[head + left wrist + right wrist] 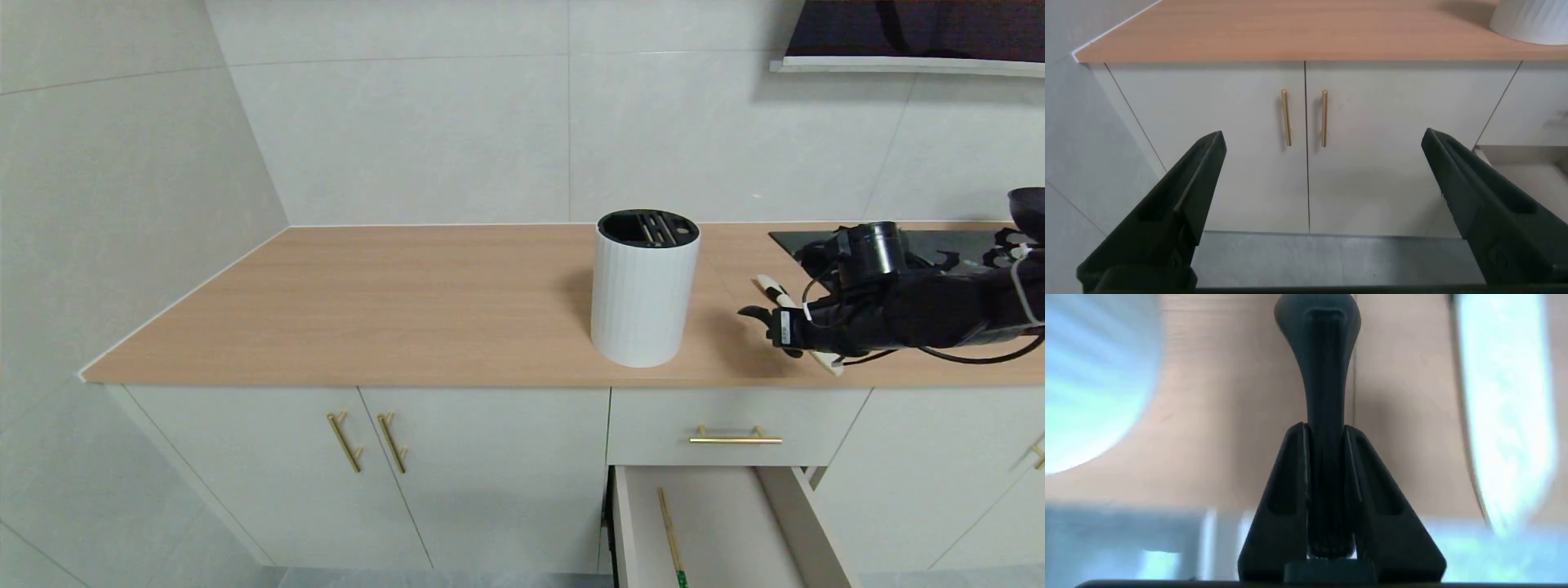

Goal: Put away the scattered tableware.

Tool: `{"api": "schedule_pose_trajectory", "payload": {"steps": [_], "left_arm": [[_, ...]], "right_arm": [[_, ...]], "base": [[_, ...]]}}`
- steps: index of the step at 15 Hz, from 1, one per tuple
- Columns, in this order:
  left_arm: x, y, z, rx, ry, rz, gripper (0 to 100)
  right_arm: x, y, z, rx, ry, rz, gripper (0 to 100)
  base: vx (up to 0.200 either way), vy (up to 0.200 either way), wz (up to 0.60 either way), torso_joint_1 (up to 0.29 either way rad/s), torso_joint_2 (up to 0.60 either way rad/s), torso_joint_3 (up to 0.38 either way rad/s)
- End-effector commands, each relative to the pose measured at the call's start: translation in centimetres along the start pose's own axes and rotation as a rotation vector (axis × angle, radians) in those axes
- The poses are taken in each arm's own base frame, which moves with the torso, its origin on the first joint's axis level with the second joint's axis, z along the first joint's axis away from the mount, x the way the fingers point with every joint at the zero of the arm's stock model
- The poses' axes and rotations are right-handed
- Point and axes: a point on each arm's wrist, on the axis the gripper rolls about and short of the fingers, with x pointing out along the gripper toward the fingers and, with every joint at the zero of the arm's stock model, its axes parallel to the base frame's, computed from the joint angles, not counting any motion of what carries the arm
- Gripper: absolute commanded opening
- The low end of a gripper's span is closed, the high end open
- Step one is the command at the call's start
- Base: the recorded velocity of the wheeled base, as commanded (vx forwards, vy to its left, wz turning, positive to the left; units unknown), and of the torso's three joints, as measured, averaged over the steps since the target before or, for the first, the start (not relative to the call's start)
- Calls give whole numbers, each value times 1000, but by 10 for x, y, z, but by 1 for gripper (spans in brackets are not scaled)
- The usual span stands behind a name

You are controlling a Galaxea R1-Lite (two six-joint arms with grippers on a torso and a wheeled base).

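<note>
Head view, right side of frame: seemingly a pick-up under way, right gripper [767, 328] low over the countertop [408, 302] and across the white-handled utensil [771, 287] lying loose there, not yet grasped. Needed next, probably: keeping the jaws closed and lifting clear of the wood.

Jaws closed on a dark handle in the right wrist view. Left gripper [1323, 143] spread wide, holding nothing, facing the cabinet doors [1372, 163].

Further out, left of the utensil in the head view: upright white holder [645, 294] with slotted dark top, near but apart. Lower right of that frame: pulled-out drawer [788, 514] with one chopstick [671, 535] inside, a likely destination, the holder equally plausible.
</note>
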Motion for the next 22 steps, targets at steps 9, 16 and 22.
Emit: {"api": "schedule_pose_trajectory", "payload": {"steps": [9, 16, 22], "left_arm": [[0, 0, 0, 0, 1, 0, 100], [0, 0, 0, 0, 1, 0, 100], [0, 0, 0, 0, 1, 0, 100]], "right_arm": [[-125, 17, -70, -55, 69, 87, 0], [-105, 13, -87, -58, 165, 59, 0], [-91, 14, -95, -66, 189, 55, 0]], "base": [[0, 0, 0, 0, 0, 0], [0, 0, 0, 0, 0, 0], [0, 0, 0, 0, 0, 0]]}}
